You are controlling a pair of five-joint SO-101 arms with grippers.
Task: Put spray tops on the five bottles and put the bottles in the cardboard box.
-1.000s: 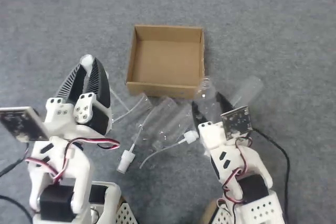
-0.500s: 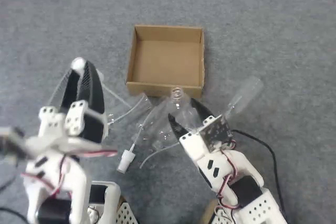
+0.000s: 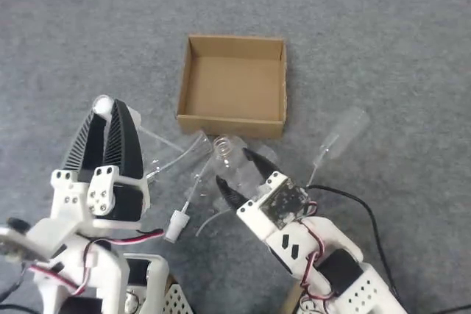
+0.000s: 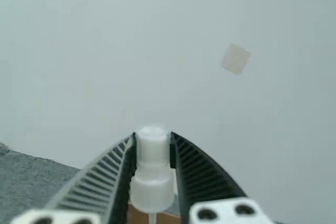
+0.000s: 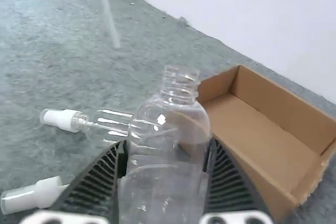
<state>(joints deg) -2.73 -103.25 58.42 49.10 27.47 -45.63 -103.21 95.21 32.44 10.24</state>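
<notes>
Left tool (image 4: 152, 139): closed on a white spray top (image 4: 152, 167), one ribbed finger on each side of the cap.
Left arm position: over the left part of the counter (image 3: 383, 56) in the high view, fingertips aimed toward the far edge, left of the box and apart from it.
Right tool (image 3: 232, 165): closed on a clear bottle (image 5: 165, 145), fingers pressed against both sides of its body.
Held bottle: neck open, threads bare, no top on it. Neck end pointing toward the box's near wall and stopping just short of it in the high view.
Cardboard box (image 3: 232, 124): open side up, past the two arms and roughly midway between them, brown floor showing.
Loose spray top (image 3: 175, 224): on the counter between the two arms, thin dip tube running away toward the box.
Lying bottles (image 3: 193, 148): clear, on their sides just in front of the box's near wall, beside the right tool. Exact count hard to tell through the overlapping plastic.
Far bottle (image 3: 344, 129): clear, on its side to the right of the box, apart from the others, narrow end toward the right arm.
Counter surface: grey, carpet-like.
</notes>
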